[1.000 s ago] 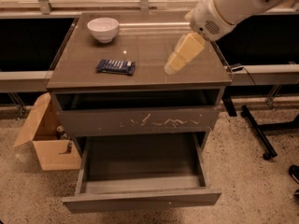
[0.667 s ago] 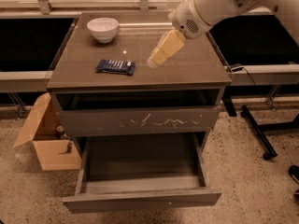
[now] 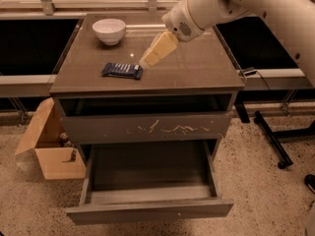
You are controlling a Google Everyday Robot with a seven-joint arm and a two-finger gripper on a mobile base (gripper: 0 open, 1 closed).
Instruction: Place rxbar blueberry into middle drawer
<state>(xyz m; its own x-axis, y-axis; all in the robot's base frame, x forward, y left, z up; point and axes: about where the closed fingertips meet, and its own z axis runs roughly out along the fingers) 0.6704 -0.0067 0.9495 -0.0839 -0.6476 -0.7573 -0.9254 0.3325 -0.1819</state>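
Gripper (image 3: 146, 61) hovers just beside the rxbar blueberry (image 3: 122, 70) — middle drawer (image 3: 147, 212) stands open below.

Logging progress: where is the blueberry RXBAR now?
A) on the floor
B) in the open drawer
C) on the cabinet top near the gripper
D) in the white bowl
C: the rxbar blueberry lies flat on the cabinet top, with the gripper close beside it.

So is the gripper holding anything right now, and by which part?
Nothing is held. The gripper sits just beside one end of the rxbar blueberry, which lies flat on the cabinet top.
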